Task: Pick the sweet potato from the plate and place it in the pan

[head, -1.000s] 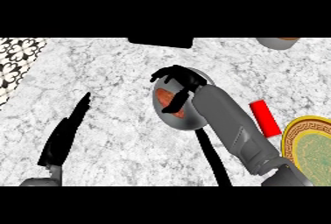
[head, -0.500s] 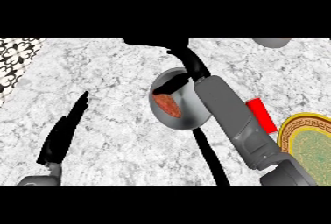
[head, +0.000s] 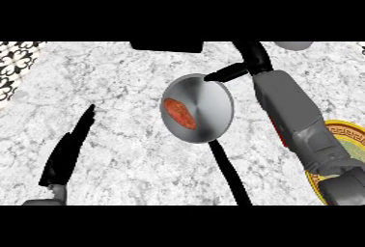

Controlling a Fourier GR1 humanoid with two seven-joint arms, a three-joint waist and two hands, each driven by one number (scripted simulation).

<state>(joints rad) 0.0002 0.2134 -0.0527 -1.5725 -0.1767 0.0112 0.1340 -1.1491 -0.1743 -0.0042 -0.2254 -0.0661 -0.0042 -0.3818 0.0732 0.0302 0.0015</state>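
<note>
Marbled grey tabletop [head: 128,144] | sweet potato [head: 179,112] in pan [head: 206,103] | right robot hand [head: 239,67] empty, fingers apart | left robot hand [head: 68,152] straight-fingered | plate [head: 345,144] at right edge

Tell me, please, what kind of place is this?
Most likely a kitchen counter: a grey-white marble countertop carries a metal pan with a sweet potato inside it, and a gold-rimmed plate sits at the right edge.

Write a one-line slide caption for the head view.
Sweet potato lies in the pan; right hand open beyond it, left hand resting at lower left.
</note>
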